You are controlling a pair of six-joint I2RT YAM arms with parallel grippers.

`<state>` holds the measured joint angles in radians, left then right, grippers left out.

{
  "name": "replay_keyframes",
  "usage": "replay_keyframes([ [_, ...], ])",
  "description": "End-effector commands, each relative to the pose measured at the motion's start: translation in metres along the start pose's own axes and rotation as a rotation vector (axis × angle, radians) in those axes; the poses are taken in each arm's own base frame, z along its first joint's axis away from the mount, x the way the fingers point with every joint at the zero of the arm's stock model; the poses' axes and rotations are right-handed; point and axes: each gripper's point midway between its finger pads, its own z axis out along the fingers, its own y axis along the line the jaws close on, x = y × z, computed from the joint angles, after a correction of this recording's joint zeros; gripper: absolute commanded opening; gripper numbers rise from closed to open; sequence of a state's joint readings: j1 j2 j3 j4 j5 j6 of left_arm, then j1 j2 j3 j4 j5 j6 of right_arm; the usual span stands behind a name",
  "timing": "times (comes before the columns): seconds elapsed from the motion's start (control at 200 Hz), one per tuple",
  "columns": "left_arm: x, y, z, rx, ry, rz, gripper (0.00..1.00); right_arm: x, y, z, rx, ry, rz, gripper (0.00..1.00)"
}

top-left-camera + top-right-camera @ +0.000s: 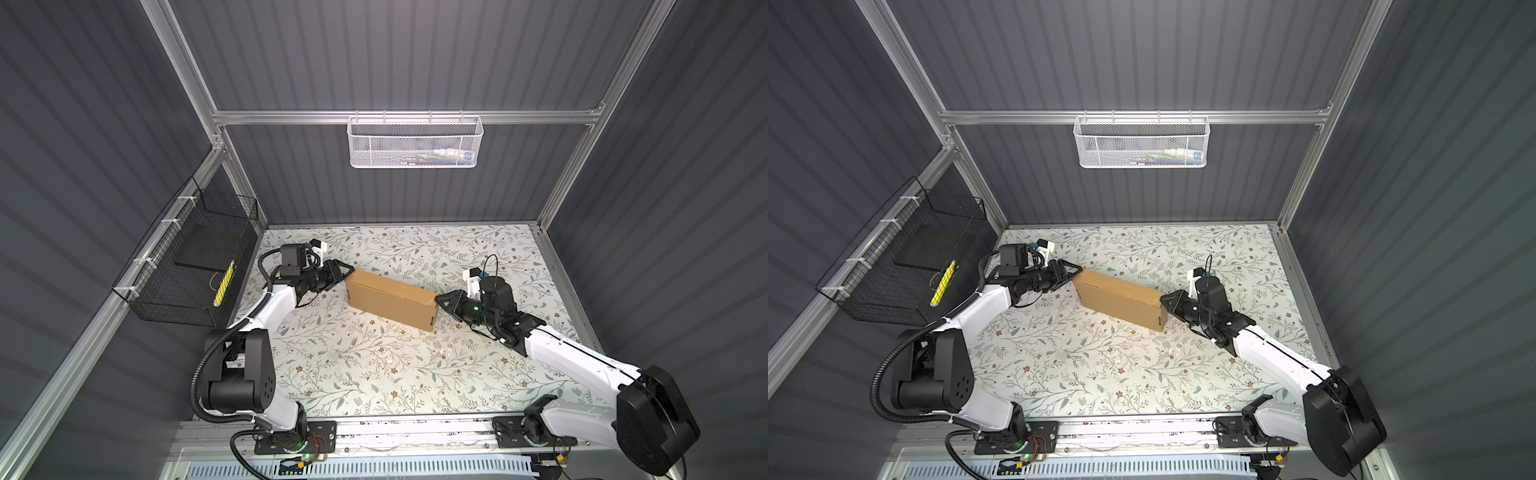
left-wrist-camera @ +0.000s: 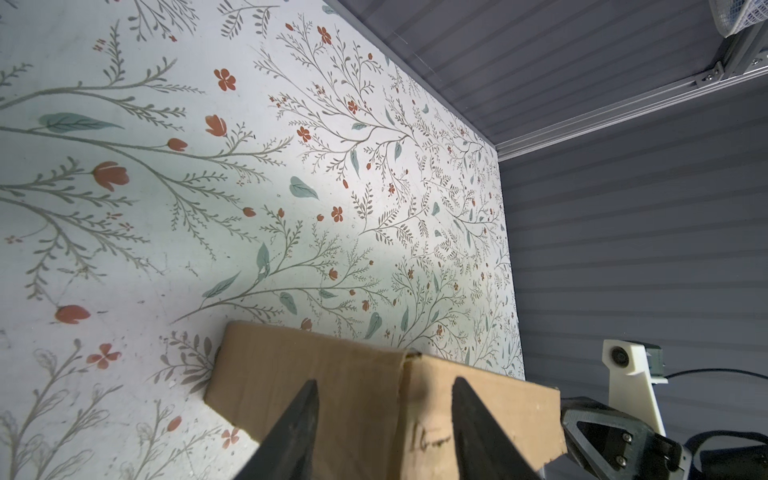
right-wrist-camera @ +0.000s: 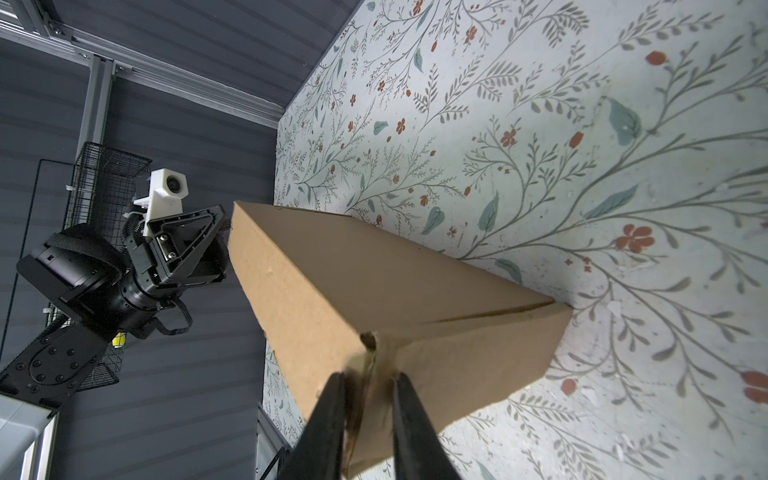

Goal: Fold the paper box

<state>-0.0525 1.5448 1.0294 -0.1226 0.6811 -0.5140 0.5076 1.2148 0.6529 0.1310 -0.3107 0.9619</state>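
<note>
Brown cardboard, the paper box (image 1: 390,296), is lying closed and slantwise in the middle of the flowered counter (image 1: 365,374), stretching between the two arms. The left tool (image 1: 350,273) is standing spread at the box's left end, its fingers (image 2: 305,415) straddling a corner there. The right tool (image 3: 368,384) is pinching a cardboard edge at the opposite end.

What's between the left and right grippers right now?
Only the paper box, closed up, on the flowered table. The left gripper is at one end, the right gripper at the other. Both top views show it.
</note>
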Motion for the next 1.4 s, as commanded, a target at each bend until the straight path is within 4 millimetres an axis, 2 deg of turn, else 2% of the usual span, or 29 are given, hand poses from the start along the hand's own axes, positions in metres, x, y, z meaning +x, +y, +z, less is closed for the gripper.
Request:
replay_keyframes([
  [0.0,-0.009,-0.013,-0.014,-0.001,-0.017,0.052,0.51,0.012,-0.031,0.001,0.122,0.049,0.019,0.23],
  [0.485,-0.019,0.002,-0.016,0.004,-0.012,0.036,0.47,0.009,-0.03,-0.002,0.126,0.049,0.01,0.23],
  [0.836,-0.014,0.003,-0.011,0.041,0.017,0.029,0.44,0.007,-0.029,-0.002,0.133,0.053,0.006,0.23],
  [1.116,-0.003,-0.002,-0.022,0.043,0.018,0.046,0.42,0.008,-0.032,-0.001,0.144,0.054,0.007,0.23],
  [1.396,0.003,-0.006,-0.044,0.023,0.02,0.067,0.4,0.006,-0.031,-0.002,0.147,0.052,-0.009,0.23],
])
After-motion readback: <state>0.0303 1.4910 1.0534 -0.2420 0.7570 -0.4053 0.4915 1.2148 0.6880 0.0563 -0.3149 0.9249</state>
